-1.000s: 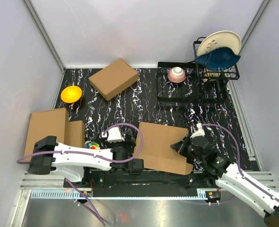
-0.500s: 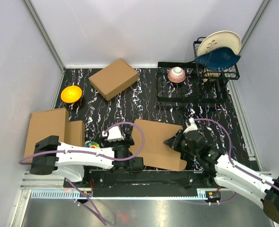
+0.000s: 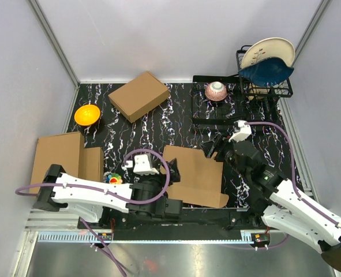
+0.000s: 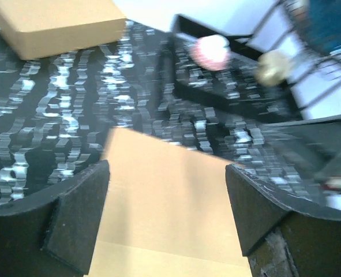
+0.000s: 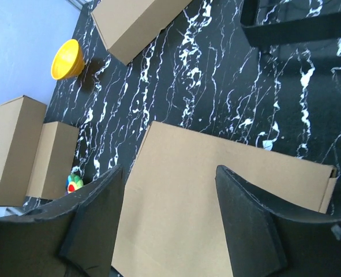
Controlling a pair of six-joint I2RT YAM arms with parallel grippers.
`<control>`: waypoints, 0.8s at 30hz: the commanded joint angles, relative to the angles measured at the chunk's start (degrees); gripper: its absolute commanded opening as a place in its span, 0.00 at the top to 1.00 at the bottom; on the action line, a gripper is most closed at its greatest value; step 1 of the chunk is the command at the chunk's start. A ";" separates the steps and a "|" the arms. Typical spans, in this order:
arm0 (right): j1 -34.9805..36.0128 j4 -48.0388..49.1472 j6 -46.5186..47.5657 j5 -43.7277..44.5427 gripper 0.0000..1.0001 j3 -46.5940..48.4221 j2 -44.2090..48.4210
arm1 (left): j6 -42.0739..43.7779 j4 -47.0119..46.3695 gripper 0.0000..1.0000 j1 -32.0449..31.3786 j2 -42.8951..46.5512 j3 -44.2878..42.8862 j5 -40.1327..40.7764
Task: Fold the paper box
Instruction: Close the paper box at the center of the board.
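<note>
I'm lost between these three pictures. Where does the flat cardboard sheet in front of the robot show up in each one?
Top view: the cardboard sheet lies low in the centre of the picture.
Left wrist: bottom middle.
Right wrist: lower middle, stretching to the right.
Shared landmark: the closed brown box beyond the sheet, which is at the top left in both wrist views.

No writing, label, brand mark, number or sign can be read in any view. The paper box (image 3: 196,176), in the lower middle of the top view, shows only plain brown faces. The left wrist view is too blurred for fine print.
</note>
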State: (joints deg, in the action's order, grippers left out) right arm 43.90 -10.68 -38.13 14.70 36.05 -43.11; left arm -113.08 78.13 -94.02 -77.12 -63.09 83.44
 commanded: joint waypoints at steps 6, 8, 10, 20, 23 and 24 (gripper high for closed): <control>0.31 -2.77 10.09 6.74 0.28 8.50 0.49 | 47.92 10.47 0.05 5.20 -20.16 -55.17 14.74; 0.22 -3.21 10.88 7.27 0.28 9.38 0.49 | 51.45 10.38 0.03 11.02 -19.91 -62.83 12.82; 0.31 -3.73 11.67 7.54 0.27 10.35 0.40 | 58.53 -3.02 0.02 22.00 -15.90 -65.06 2.91; 0.22 -11.71 13.70 14.56 0.14 8.77 2.69 | 97.69 -41.31 0.22 56.05 -9.97 -40.28 -67.70; 0.22 -14.02 10.28 16.16 0.10 5.02 2.94 | 94.38 -54.70 0.21 55.96 -1.92 -19.51 -77.41; 0.13 -13.93 8.44 14.85 0.09 3.86 3.38 | 92.44 -59.71 0.21 55.87 3.85 -6.91 -78.51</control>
State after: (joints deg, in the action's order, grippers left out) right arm 43.88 -20.71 -26.37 26.61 43.88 -40.49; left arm -20.03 27.33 -37.80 -80.75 -95.11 23.92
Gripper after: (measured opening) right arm 0.894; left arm 0.784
